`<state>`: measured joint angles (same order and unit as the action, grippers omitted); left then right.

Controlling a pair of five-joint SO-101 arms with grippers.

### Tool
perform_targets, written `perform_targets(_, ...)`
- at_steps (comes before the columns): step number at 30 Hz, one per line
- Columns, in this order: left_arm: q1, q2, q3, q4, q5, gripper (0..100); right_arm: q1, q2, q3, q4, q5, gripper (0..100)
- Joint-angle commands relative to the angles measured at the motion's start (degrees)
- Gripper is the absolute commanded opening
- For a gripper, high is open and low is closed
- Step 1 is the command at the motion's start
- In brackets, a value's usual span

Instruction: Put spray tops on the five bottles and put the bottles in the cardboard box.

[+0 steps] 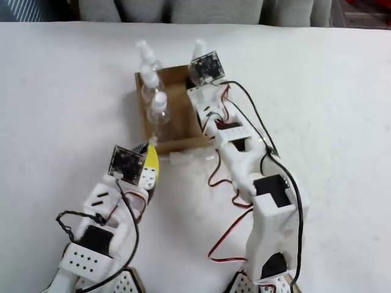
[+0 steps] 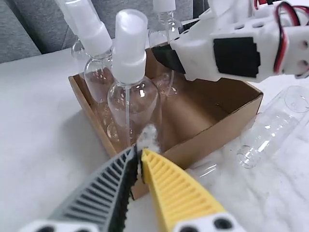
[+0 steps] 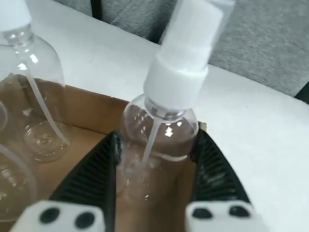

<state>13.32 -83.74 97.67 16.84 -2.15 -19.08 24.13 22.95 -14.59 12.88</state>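
The cardboard box (image 1: 174, 145) sits mid-table. Three clear bottles with white spray tops stand along one side of it: (image 1: 159, 108), (image 1: 148, 78), (image 1: 145, 52). My right gripper (image 3: 155, 141) is shut on a fourth capped bottle (image 3: 161, 130), its black fingers pressing both sides, held upright over the box's far corner (image 1: 199, 49). One uncapped clear bottle (image 2: 270, 126) lies on the table just outside the box's near wall (image 2: 217, 130). My left gripper (image 2: 140, 154), with one grey and one yellow finger, is shut at that near wall, close to the nearest capped bottle (image 2: 130, 96).
The white tabletop (image 1: 330, 91) stretches wide on both sides of the box. Grey upholstery (image 1: 214, 9) runs along the far edge. Red and black cables (image 1: 223, 238) hang beside the right arm.
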Motion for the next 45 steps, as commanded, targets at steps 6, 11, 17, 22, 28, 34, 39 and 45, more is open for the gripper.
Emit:
perform_targets(6, -0.40, -0.66, -0.26, -0.26, -0.53, 2, -0.75, 0.04, 0.53, 1.54, 0.00, 1.8)
perform_targets(11, -0.40, -0.57, -0.26, -0.26, -0.53, 2, -1.01, 0.04, 0.62, 1.54, 1.32, 2.2)
perform_targets(17, -0.40, -0.57, -0.26, -0.26, -0.53, 2, -1.01, 0.04, 0.53, 4.79, 1.32, 17.2)
perform_targets(22, -0.40, -0.57, -0.26, -0.26, -0.53, 2, -1.10, -0.04, 0.53, 4.97, 1.32, 21.3)
perform_targets(28, -0.40, -0.57, -0.26, -0.26, -0.53, 2, -1.10, -0.48, 0.53, 5.05, 1.14, 21.5)
perform_targets(34, -0.40, -0.57, -0.26, -0.26, -0.53, 2, -1.10, -0.57, 0.26, 4.88, 1.05, 21.5)
perform_targets(39, -0.40, -0.57, -0.26, -0.26, -0.53, 2, -1.10, -1.71, 0.18, 4.88, 1.14, 21.5)
perform_targets(45, -0.40, -0.57, -0.26, -0.26, -0.53, 2, -1.01, -7.08, 2.37, 5.14, 0.88, 21.5)
